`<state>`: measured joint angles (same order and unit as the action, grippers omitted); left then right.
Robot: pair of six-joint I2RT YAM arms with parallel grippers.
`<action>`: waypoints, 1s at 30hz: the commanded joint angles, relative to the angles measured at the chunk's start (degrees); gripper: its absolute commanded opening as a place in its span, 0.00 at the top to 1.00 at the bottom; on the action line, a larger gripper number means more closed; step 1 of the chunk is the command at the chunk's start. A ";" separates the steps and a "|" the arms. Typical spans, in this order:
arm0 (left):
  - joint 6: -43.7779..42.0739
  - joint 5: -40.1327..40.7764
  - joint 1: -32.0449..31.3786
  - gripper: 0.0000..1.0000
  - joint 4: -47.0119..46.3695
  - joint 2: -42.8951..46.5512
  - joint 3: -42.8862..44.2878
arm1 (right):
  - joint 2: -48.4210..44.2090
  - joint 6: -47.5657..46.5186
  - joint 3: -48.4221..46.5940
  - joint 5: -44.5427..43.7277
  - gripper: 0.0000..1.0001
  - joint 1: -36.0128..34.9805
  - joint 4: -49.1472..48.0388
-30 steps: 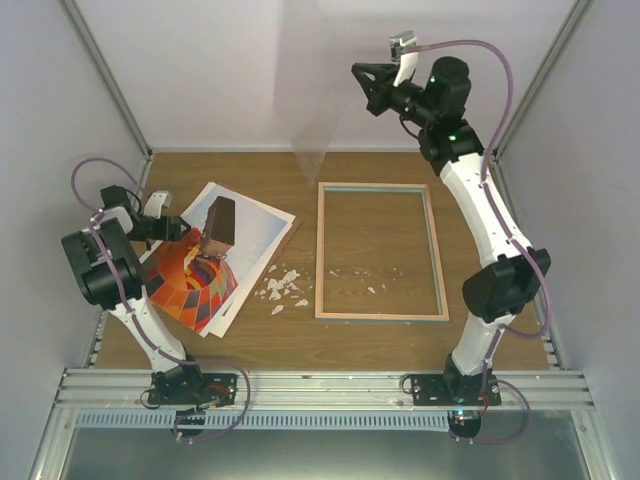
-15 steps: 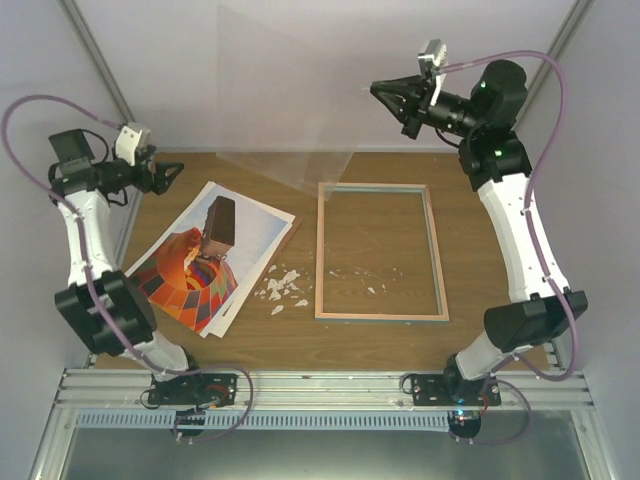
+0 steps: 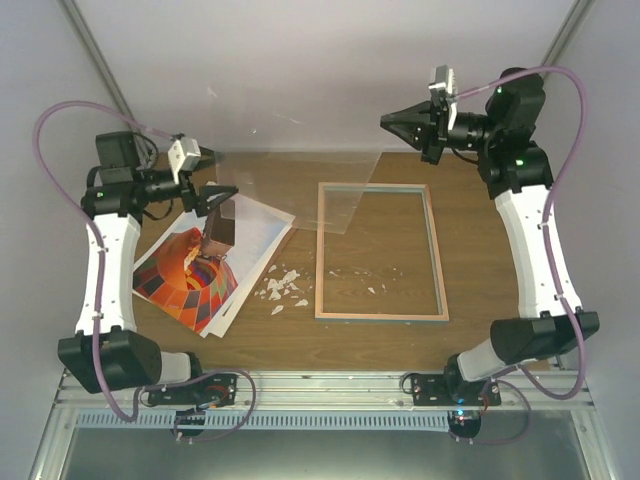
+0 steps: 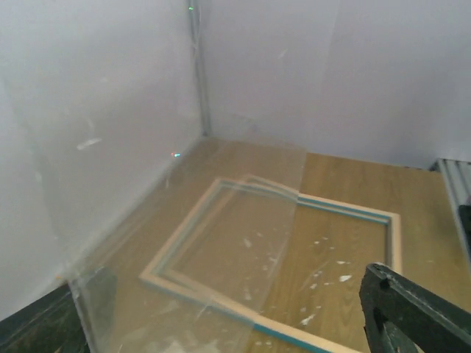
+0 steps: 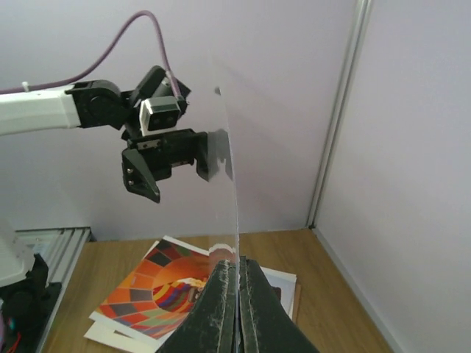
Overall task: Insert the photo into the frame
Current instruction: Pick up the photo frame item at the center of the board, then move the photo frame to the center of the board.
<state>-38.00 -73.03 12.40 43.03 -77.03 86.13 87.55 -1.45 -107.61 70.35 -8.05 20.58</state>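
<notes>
The photo (image 3: 190, 275) lies face up on the left of the table (image 3: 300, 345), on top of a pale sheet (image 3: 262, 215), well apart from the frame (image 3: 380, 316). The frame lies flat to its right with its opening bare, so the wood shows through. White crumbs (image 3: 282, 288) are scattered between the two and inside the opening. Above the far end of the frame a clear pane (image 3: 300, 190) hangs tilted in the air. The right gripper (image 3: 388, 122) is clamped tight on the pane's right edge. The left gripper (image 3: 228, 192) is raised at the pane's left edge with its jaws spread wide. Whether a finger touches the sheet is hard to tell through the glare. Judging by this, the job is barely begun: the pane, then the photo, then the backing all have yet to go into the frame.
</notes>
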 commanded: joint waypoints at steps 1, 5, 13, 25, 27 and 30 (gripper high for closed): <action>-0.31 0.09 -3.06 0.13 -0.83 2.95 -3.08 | -3.54 -6.50 0.11 4.31 0.99 1.53 6.33; 1.78 -0.75 -3.43 0.26 -2.80 4.58 -5.72 | -4.73 -7.46 0.36 5.62 0.99 3.14 8.20; 5.33 -5.60 -7.06 0.77 -2.36 6.60 -8.96 | -5.59 -4.08 3.84 6.84 0.99 4.92 4.99; 44.85 -4.68 -9.01 1.00 -31.01 9.79 -19.86 | -2.87 3.02 11.30 -8.33 0.09 16.95 7.06; 48.82 -4.11 -9.32 1.00 -33.21 9.20 -20.50 | -1.80 -1.71 13.26 -14.11 0.08 19.54 11.58; 54.46 -4.09 -9.95 1.00 -36.89 8.67 -22.45 | -1.42 -9.70 19.31 -24.76 0.10 22.24 15.21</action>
<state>3.62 -76.71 3.49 17.69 -68.45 65.36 84.51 -2.33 -94.17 59.72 11.31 27.70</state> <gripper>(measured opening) 0.020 0.910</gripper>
